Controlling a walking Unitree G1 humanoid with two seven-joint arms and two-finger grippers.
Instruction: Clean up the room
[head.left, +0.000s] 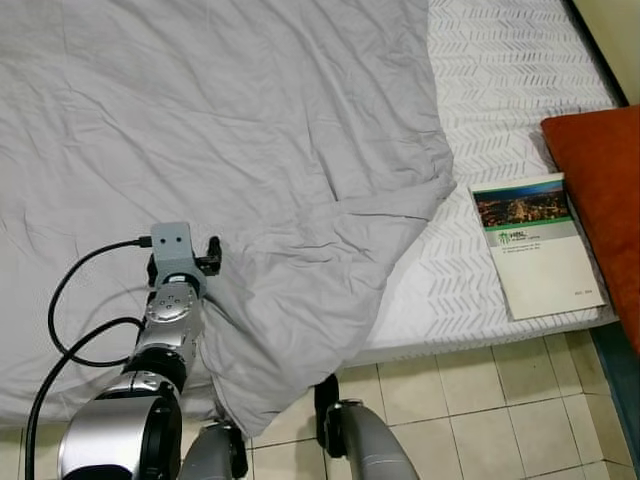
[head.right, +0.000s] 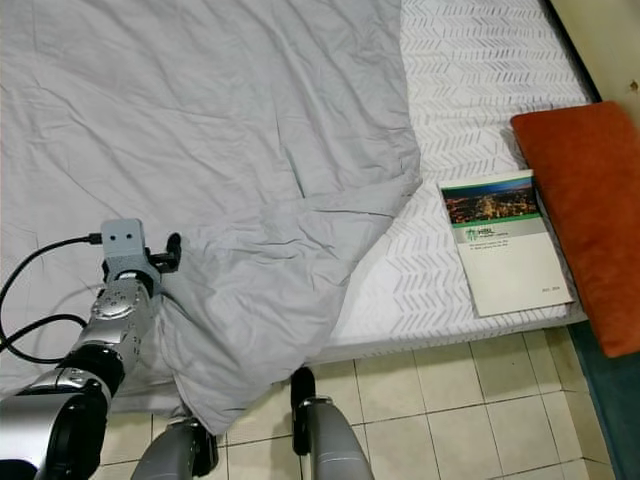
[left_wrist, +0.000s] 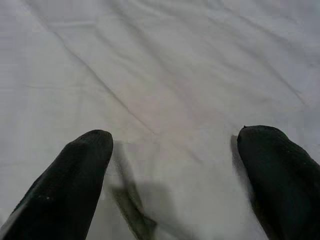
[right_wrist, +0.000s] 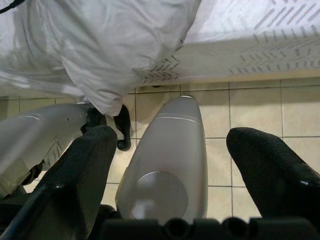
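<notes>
A crumpled grey duvet (head.left: 250, 150) covers most of the bed, and one corner (head.left: 255, 395) hangs over the near edge toward the floor. My left arm (head.left: 165, 320) reaches over the duvet near that edge. In the left wrist view my left gripper (left_wrist: 172, 150) is open just above the grey cloth, with nothing between its fingers (left_wrist: 75, 175). A booklet (head.left: 535, 245) with a city photo on its cover lies on the white patterned sheet (head.left: 500, 90) at the right. My right gripper (right_wrist: 170, 145) hangs open above my own leg (right_wrist: 167, 165) and the floor tiles.
An orange cushion (head.left: 600, 190) lies at the bed's right edge beside the booklet. Beige floor tiles (head.left: 480, 400) run along the near side of the bed. A black cable (head.left: 80, 300) loops from my left wrist. A dark teal strip (head.left: 615, 370) runs along the floor's right side.
</notes>
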